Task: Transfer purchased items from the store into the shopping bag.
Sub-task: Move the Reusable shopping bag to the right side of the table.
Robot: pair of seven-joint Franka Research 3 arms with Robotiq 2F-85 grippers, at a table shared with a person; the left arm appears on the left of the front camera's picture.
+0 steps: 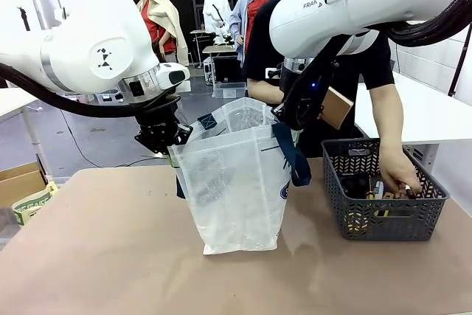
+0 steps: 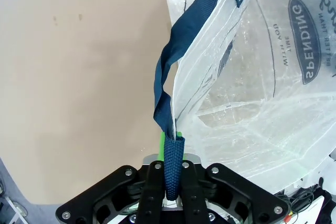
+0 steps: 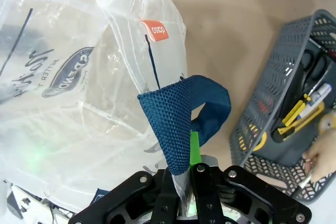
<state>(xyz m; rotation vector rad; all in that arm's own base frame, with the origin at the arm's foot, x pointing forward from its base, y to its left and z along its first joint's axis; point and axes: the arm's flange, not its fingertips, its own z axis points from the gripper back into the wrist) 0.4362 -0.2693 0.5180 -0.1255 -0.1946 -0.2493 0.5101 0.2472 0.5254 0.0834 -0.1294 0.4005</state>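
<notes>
Pressed together at the very front of the left wrist view, the left end effector [image 2: 169, 153] pinches a fold of the navy strap handle [image 2: 173, 61] between its green pads, with the thin plastic edge of the bag running alongside. The right end effector [image 3: 187, 157] is clamped the same way on the opposite handle [image 3: 172, 121], webbing bunched over its tip and a sliver of film beside the pad.

Between the two grips the shopping bag [image 1: 236, 189] stands upright on the desk [image 1: 96, 241], base down, its mouth drawn apart toward either arm. It looks empty.

Just to the bag's right sits a dark grey mesh basket [image 1: 383, 215] holding yellow-handled tools [image 3: 296, 119], and a person's hand [image 1: 402, 175] reaches down into it.

The step in hand looks like holding the bag open while items come across from the basket. To do it well, both grips should sit level and pull only enough to hold the mouth wide, without lifting the base or stretching the film. The basket side of the opening should be left free for the hand, and the drooping loop of the right-hand strap could snag whatever passes over it.
</notes>
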